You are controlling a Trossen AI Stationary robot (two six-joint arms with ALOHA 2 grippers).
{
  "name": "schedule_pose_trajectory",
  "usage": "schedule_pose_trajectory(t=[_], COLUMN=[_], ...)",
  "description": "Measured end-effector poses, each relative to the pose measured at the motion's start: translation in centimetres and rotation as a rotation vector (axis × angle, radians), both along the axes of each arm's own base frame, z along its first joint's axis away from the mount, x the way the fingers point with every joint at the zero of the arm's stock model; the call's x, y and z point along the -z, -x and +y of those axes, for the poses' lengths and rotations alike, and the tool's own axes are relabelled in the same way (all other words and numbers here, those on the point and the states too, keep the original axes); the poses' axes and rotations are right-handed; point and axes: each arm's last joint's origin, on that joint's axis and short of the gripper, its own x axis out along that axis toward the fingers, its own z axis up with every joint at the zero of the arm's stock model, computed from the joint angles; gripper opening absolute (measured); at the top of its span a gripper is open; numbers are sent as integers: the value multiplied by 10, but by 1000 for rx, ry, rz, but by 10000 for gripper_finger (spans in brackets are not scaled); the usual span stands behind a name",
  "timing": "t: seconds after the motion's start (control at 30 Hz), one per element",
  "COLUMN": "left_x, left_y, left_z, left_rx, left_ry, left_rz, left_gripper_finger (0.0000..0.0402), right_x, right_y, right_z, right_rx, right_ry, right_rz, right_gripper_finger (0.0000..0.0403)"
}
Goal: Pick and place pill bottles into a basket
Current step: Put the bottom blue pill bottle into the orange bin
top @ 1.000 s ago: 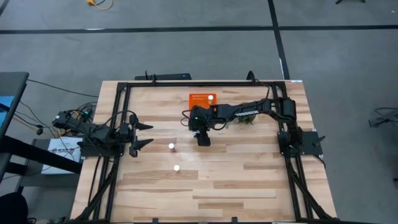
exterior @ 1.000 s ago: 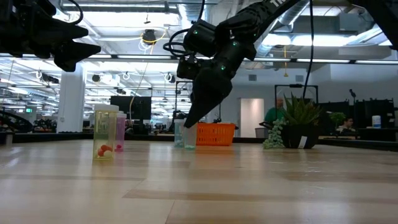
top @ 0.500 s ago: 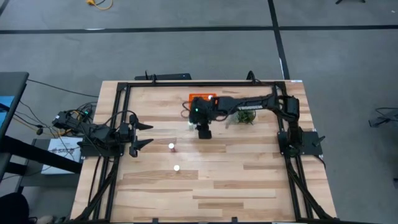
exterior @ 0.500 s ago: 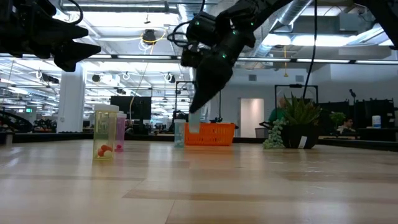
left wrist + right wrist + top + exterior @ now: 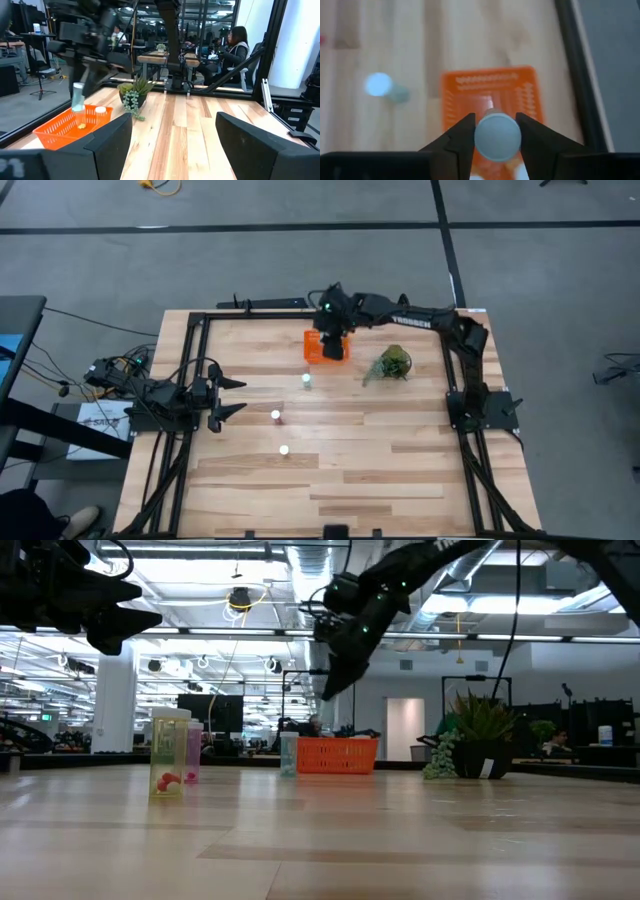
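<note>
While our right gripper (image 5: 497, 137) hangs above the basket (image 5: 316, 346), it is clamped on a bottle (image 5: 497, 137) whose round pale cap fills the gap between the two dark fingers. In the left wrist view that bottle (image 5: 78, 97) hangs upright over the orange tray, clear-bodied and slim, not yet let go. So we judge this delivery nearly done: the release is what remains.

Already inside, directly below the gripper, at least one white cap (image 5: 101, 110) shows against the mesh; how many more lie there we cannot tell. Three bottles stand out on the desk (image 5: 400, 450), all on the side of the gripper toward the left arm. The closest (image 5: 306, 380) is just beyond the basket's edge, a second (image 5: 275, 415) is farther off, and a third (image 5: 284, 449) is the farthest from the gripper. These are left to fetch.

The basket is bright orange plastic, rectangular, with low perforated walls and a gridded floor. The bottles are small straight cylinders of see-through plastic under smooth white caps; in the low view one (image 5: 167, 754) looks yellowish with something red inside, another (image 5: 193, 753) pinkish. The desk is pale planked wood inside a black frame. A green leafy plant (image 5: 392, 364) sits beside the basket, on the gripper's side away from the loose bottles.

Our left gripper (image 5: 232, 396) waits well apart at its own edge of the desk, fingers spread wide and empty.
</note>
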Motion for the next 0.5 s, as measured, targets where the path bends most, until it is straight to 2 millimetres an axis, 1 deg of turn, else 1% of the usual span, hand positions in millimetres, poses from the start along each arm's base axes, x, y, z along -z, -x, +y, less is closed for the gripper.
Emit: schedule_pose_trajectory(t=[0.07,0.17,0.27,0.37,0.4,0.47,0.5], left_x=[0,0,0,0,0,0,0], left_y=[0,0,0,0,0,0,0], left_z=[0,0,0,0,0,0,0], left_rx=[0,-1,0,0,-1,0,0], left_ry=[0,0,0,0,0,0,0], left_rz=[0,0,0,0,0,-1,0], left_gripper_finger=[277,277,277,277,277,277,277], right_x=[1,3,3,15,21,32,39], right_y=[6,13,12,5,6,-3,-3], right_z=[-12,-24,-26,-25,-25,-24,-26], right_rx=[38,57,62,52,53,40,43], right_ry=[-10,-43,-48,-63,-77,-74,-86], right_rz=[1,-6,-24,-16,12,13,34], right_gripper_finger=[130,116,107,111,115,123,125])
